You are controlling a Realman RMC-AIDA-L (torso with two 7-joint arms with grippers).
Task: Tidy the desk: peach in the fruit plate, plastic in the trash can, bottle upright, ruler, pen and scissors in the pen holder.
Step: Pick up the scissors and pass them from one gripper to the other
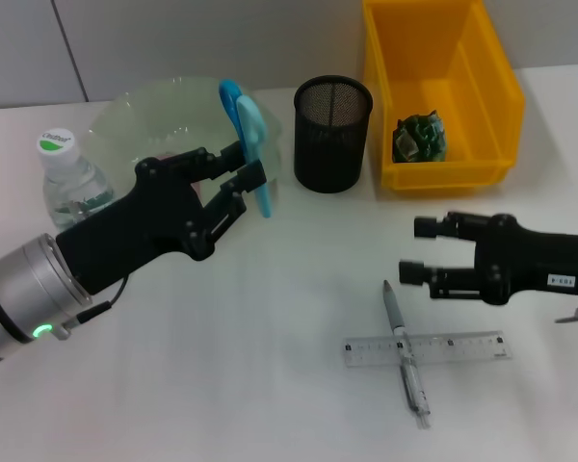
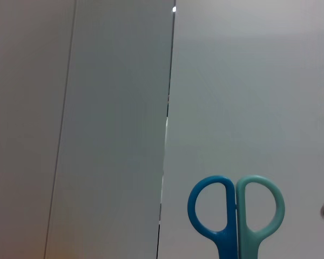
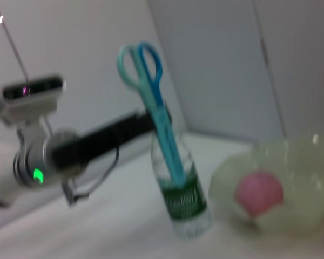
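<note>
The left gripper sits in the upper left-centre of the head view, raised off the surface, and its fingers are clamped on the scissors. The scissors stand nearly upright in that grip, handle loops at the top and blades pointing down past the fingers. The left wrist view shows the two loops side by side, darker blue beside pale blue-green, against a grey wall. In the right wrist view the scissors are seen in front of the bottle, pinched by the black left arm.

Just behind the left gripper in the head view lies the fruit plate, at the upper left. The right wrist view shows the peach resting inside it. The bottle stands upright at the far left, cap up, beside the plate. To the right of the scissors, at the upper centre, stands the pen holder. The trash can fills the upper right, with a crumpled green piece of plastic lying on its floor.

The right gripper hovers at the right of the frame, its fingers spread apart and holding nothing. Below it, at the lower centre-right, the pen lies across the ruler on the surface, the two forming a cross.
</note>
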